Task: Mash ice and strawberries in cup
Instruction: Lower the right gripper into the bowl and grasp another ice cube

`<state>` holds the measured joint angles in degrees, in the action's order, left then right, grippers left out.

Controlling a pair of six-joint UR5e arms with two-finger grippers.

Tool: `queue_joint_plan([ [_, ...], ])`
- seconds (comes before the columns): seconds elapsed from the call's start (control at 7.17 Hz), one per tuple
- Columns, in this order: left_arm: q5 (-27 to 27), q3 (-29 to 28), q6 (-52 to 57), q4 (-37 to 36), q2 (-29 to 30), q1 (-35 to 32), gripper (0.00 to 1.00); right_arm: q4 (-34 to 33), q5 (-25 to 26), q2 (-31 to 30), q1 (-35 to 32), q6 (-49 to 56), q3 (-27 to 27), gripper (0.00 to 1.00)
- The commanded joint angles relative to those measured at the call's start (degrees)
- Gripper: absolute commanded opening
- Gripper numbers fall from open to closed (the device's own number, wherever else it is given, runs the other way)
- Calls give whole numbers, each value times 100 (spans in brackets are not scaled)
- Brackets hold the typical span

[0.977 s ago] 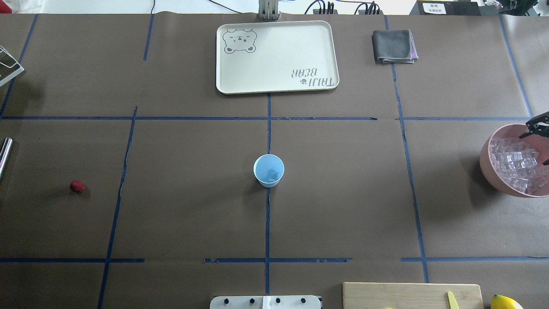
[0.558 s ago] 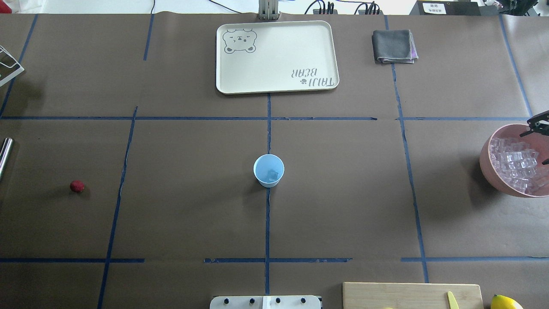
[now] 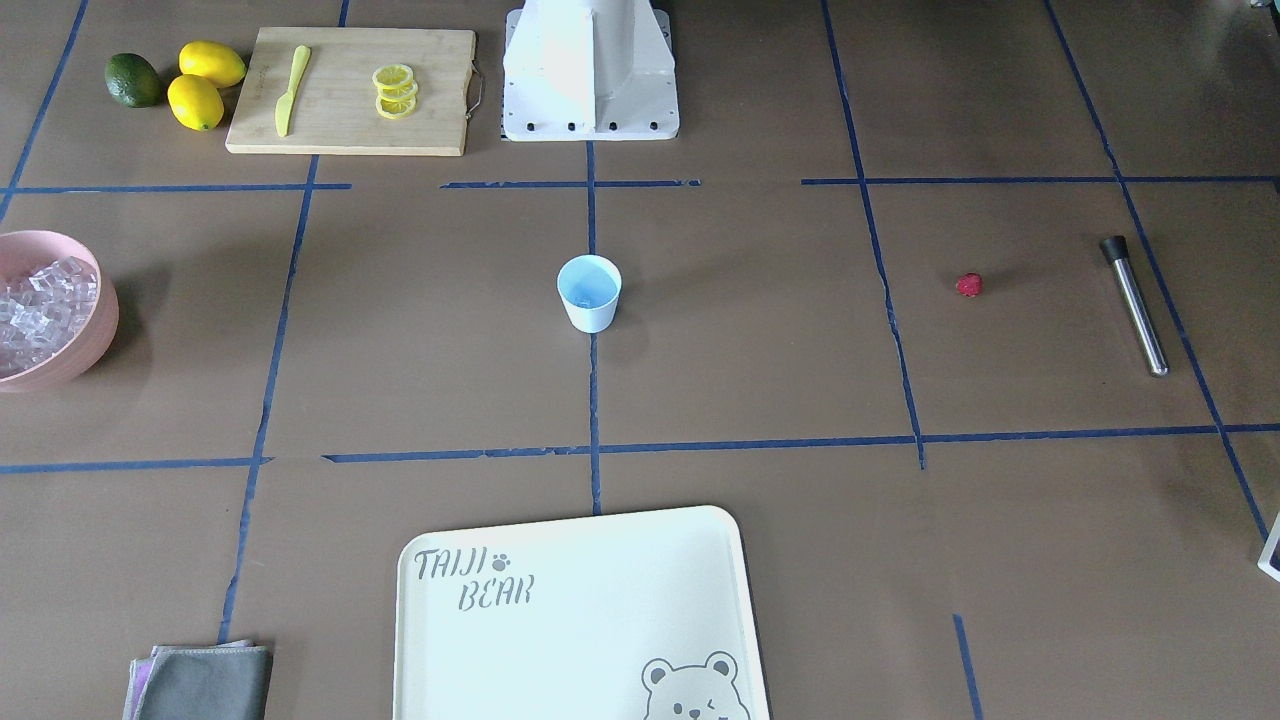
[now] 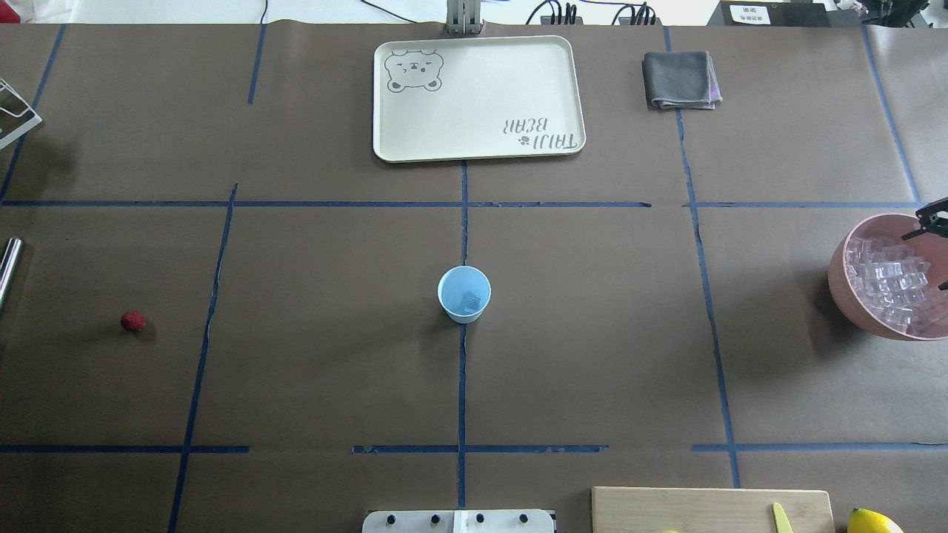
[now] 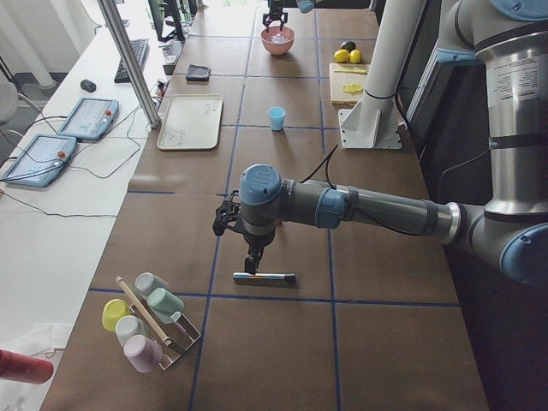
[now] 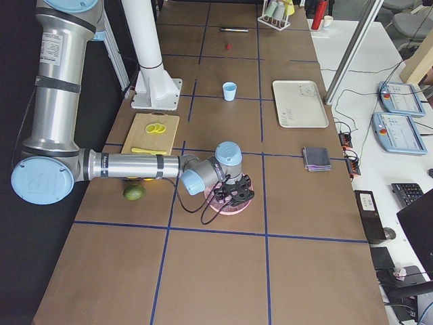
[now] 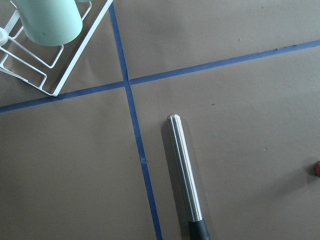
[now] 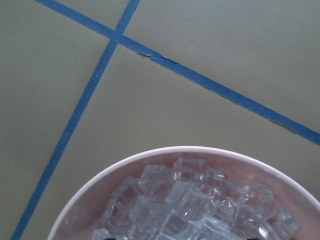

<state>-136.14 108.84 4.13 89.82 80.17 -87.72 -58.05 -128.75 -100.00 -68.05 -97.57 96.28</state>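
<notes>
The pale-blue cup point(image 4: 464, 294) stands at the table's middle, also in the front view point(image 3: 589, 292), with one ice cube point(image 4: 472, 301) inside. The rest of the ice point(image 4: 885, 277) fills a pink bowl point(image 4: 840, 285) at the right edge. The red strawberry point(image 4: 133, 320) lies alone at the far left. My right gripper point(image 4: 923, 260) hangs open and empty over the bowl. My left gripper point(image 5: 254, 261) shows only in the exterior left view, above a steel muddler point(image 7: 185, 170); I cannot tell if it is open or shut.
A cream bear tray point(image 4: 478, 96) and a folded grey cloth point(image 4: 680, 79) lie at the far side. A cutting board point(image 3: 350, 90) holds lemon slices and a yellow knife, with lemons point(image 3: 200, 85) beside it. A white cup rack point(image 7: 45, 45) stands near the muddler.
My right gripper has drifted slightly right over the bowl, further toward the view's edge. Cup, strawberry and ice have not moved.
</notes>
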Motion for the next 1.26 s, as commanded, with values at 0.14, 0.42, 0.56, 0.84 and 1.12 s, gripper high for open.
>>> queue_joint_plan([
  [0.14,0,-3,0,0,-2,0,100,4,-54,-20,151,-16,4,90],
  [0.42,0,-21,0,0,7,0,100,4,-45,-72,169,-25,4,68],
  [0.56,0,-12,0,0,7,0,100,4,-45,-90,169,-42,4,47],
  [0.84,0,-3,0,0,7,0,100,4,-45,-99,169,-122,4,18],
  [1.12,0,-3,0,0,7,0,100,4,-53,-221,169,-122,179,2],
])
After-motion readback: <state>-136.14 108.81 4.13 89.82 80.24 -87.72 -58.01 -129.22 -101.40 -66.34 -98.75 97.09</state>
